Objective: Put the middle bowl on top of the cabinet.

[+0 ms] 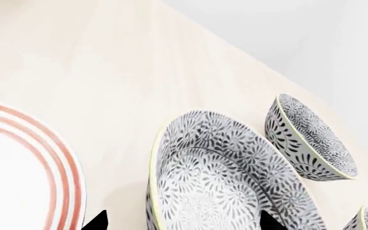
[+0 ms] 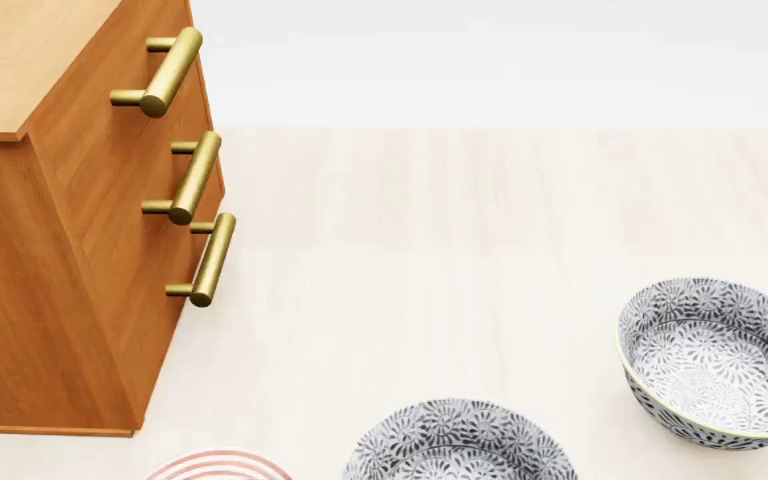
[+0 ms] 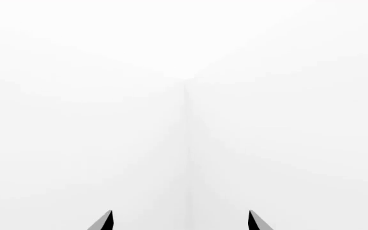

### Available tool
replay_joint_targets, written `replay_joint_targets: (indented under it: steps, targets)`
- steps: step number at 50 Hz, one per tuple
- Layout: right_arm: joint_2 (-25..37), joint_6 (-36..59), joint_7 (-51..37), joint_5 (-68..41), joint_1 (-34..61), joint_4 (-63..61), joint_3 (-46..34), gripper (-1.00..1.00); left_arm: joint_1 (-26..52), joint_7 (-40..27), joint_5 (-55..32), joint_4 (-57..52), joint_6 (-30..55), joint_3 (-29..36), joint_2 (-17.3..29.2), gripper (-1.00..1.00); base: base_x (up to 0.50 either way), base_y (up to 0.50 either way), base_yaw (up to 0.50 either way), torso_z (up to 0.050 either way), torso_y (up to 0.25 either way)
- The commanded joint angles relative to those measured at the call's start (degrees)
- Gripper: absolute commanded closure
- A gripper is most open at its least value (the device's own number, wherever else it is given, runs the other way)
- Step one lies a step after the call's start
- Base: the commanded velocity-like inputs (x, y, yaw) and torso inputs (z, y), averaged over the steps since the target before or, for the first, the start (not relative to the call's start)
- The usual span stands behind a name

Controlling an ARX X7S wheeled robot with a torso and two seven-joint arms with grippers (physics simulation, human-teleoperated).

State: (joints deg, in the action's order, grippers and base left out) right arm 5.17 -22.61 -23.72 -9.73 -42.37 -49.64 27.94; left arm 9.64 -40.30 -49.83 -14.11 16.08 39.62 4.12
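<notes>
Black fingertips of the left gripper [image 1: 182, 221] stand apart, straddling the left rim of the middle bowl [image 1: 225, 179] on the pale table [image 1: 126, 81], beside a red-striped plate [image 1: 24, 167]. Right gripper [image 3: 180, 221] likewise gapes, facing blank white. Orange-brown cabinet [image 2: 77, 230] stands well apart.

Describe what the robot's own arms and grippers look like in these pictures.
Very little shows. No arm appears in the head view. Each wrist view shows only two dark, pointed fingers poking in at one picture edge: the left gripper with black fingers, the right gripper with black fingers shaded grey on one face. No cables, markings or arm casing are visible.
</notes>
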Motion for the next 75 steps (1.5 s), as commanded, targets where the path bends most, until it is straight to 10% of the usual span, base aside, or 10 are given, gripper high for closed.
replay_joint_targets:
  steps: [1,31,32,45,58,75]
  targets:
    - [-0.62,-0.72,0.4,-0.36,-0.73,-0.52,0.6,-1.0,0.11,2.23,0.63,2.84,-1.62,1.7,0.24,-1.0,0.0,0.0,0.0,0.0,0.0]
    - [-1.54,-1.04,1.45,-0.49,-0.74,-0.9,1.15,-1.0,1.06,5.02,-0.3,8.08,-3.56,4.85,-0.04,-1.0,0.0,0.0,0.0,0.0,0.0]
    - [-1.54,-1.02,1.46,-0.5,-0.71,-0.9,1.15,-1.0,1.13,4.04,-0.31,8.18,-3.27,4.75,-0.09,1.0,0.0,0.0,0.0,0.0,0.0]
    - [-1.33,-0.65,1.45,-0.21,-0.19,-0.82,0.86,-1.0,-0.66,12.87,-4.54,5.96,-10.86,3.14,0.99,1.0,0.0,0.0,0.0,0.006,0.031]
    - [-1.24,-0.64,1.18,0.39,0.05,-0.96,0.36,-1.0,-0.52,4.15,12.45,-4.53,-14.25,5.43,5.08,1.0,0.0,0.0,0.0,0.047,0.166]
    - [-1.19,-1.11,0.72,0.41,-0.27,-1.41,0.34,-1.0,0.9,-0.14,11.41,-15.92,-10.37,6.13,7.73,1.0,0.0,0.0,0.0,0.047,0.19]
